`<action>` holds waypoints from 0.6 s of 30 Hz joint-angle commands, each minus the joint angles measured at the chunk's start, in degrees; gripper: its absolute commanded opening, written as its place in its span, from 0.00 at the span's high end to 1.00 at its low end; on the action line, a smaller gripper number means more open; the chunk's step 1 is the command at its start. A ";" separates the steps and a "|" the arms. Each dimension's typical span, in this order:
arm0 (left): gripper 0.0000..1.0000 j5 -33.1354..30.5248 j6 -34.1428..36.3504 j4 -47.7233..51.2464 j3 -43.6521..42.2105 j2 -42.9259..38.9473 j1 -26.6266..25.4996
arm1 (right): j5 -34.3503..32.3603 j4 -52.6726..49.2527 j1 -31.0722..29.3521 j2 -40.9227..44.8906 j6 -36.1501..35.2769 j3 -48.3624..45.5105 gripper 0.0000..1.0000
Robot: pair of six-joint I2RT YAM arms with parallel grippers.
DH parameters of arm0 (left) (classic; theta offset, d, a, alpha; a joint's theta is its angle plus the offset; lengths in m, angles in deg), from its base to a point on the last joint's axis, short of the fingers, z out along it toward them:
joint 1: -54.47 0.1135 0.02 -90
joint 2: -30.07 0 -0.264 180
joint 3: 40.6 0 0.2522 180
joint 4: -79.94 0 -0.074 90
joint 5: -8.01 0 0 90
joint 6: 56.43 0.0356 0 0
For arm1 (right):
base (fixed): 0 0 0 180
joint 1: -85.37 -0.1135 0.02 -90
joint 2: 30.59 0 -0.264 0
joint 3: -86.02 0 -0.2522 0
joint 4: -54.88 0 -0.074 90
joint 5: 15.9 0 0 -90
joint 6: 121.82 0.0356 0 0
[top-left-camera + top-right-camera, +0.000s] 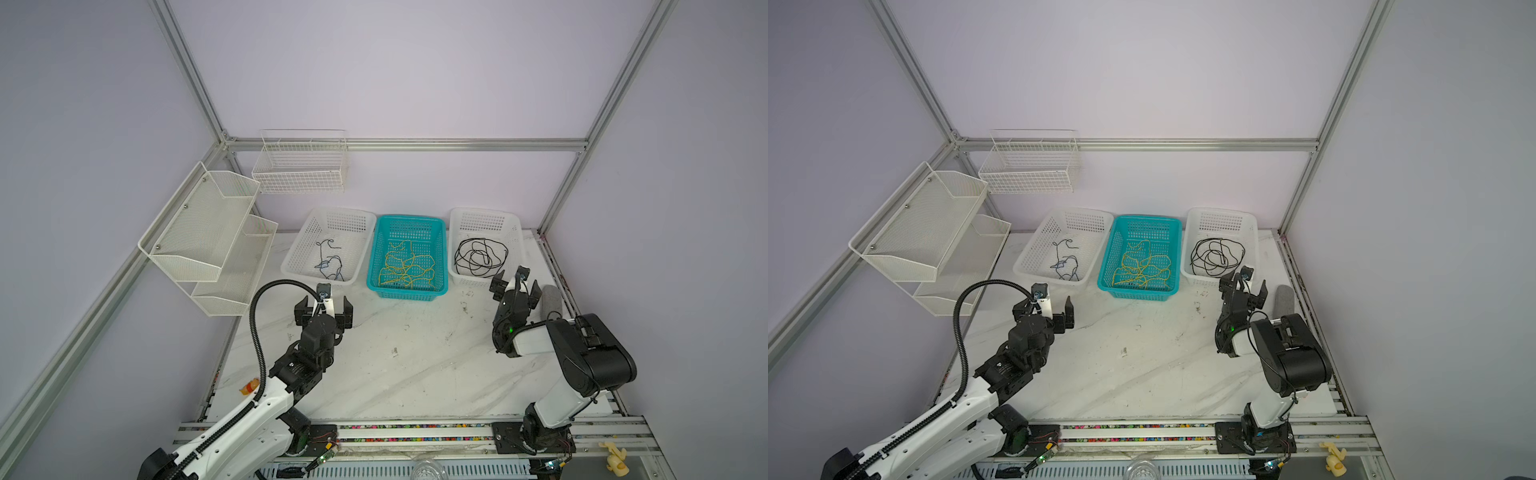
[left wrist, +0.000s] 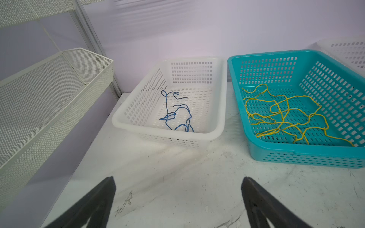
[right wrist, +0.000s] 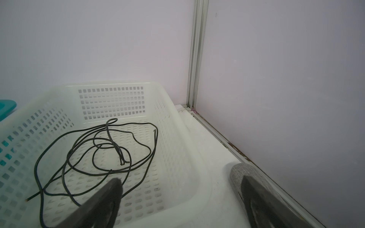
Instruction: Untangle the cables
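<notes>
The cables lie in three baskets at the back of the table. A dark blue cable [image 1: 330,264] [image 2: 177,112] is in the left white basket [image 1: 291,270]. Tangled yellow cables [image 1: 409,266] [image 2: 286,114] fill the teal basket [image 1: 407,293]. A looped black cable [image 1: 480,257] [image 3: 98,150] sits in the right white basket [image 1: 453,249]. My left gripper [image 1: 324,302] [image 2: 177,179] is open over bare table, just in front of the left basket. My right gripper [image 1: 516,286] [image 3: 180,179] is open at the right basket's near right corner, with nothing between its fingers.
A grey fabric-covered cylinder [image 1: 550,299] [image 3: 243,169] lies by the right wall, close to my right gripper. A white mesh shelf [image 1: 208,232] hangs on the left wall and a wire rack [image 1: 299,166] on the back wall. The marble tabletop [image 1: 395,365] spreads in front.
</notes>
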State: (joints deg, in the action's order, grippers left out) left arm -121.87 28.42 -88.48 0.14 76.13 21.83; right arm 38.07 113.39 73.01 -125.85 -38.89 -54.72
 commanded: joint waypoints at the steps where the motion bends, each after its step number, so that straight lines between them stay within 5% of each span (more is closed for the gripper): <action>1: 0.00 -0.26 0.49 -2.65 -2.08 -0.65 0.30 | 4.42 4.10 0.24 1.32 -2.85 -1.40 0.03; 7: 0.00 0.02 0.31 -2.48 -2.11 -1.50 0.30 | 9.71 5.24 0.33 4.13 -1.89 -4.09 0.03; 10: 0.00 0.31 0.19 -2.40 -2.19 -1.54 0.30 | 12.43 9.22 1.45 4.97 4.10 -5.93 0.03; 18: 0.00 0.06 0.22 -2.56 -2.32 -1.18 0.31 | 18.79 16.10 3.13 -4.34 3.18 -5.09 0.03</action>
State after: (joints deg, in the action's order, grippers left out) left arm -121.45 28.42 -88.72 -0.30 75.26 21.83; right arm 52.62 123.55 75.74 -127.93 -35.85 -59.99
